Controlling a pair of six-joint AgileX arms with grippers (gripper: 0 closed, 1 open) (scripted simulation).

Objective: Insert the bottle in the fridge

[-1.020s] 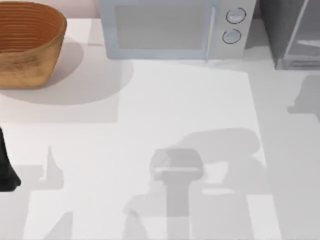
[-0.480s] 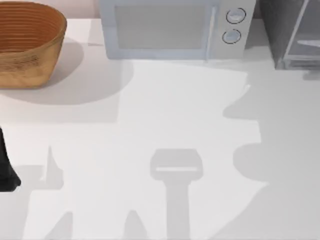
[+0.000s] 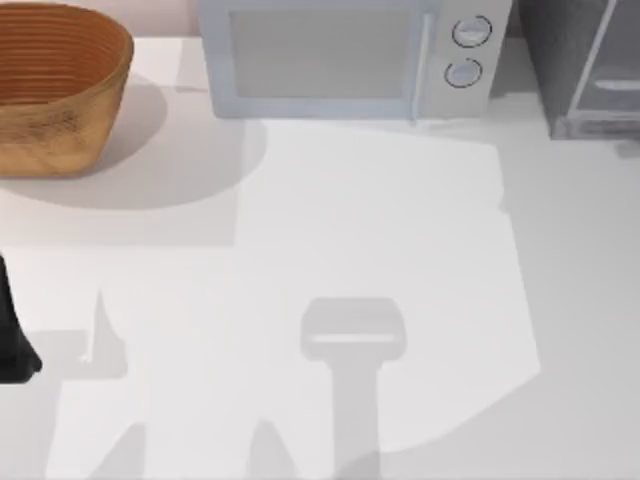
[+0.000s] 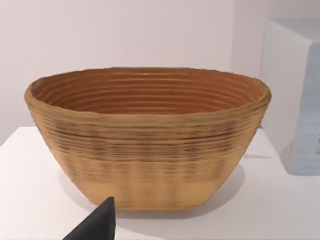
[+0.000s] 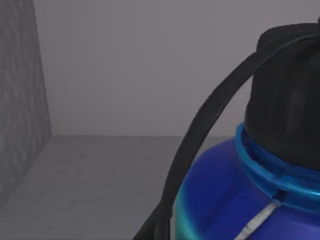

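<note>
Although cropped at the right wrist view's edge, the bottle (image 5: 235, 200) stands upright, black cap uppermost, inside the fridge (image 3: 585, 65) on its grey floor. Whether the right tool grips it cannot be told. Left arm (image 3: 12, 330) parked at the worktop's (image 3: 330, 220) left edge.

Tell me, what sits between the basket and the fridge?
In the top view, the light-grey microwave with two round knobs stands between the woven brown basket and the dark-grey boxy fridge.

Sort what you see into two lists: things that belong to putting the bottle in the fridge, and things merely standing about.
Belongs to the job: bottle, seen against grey inner walls; fridge.
Standing about: basket; microwave; left arm, parked at the table's left edge.
</note>
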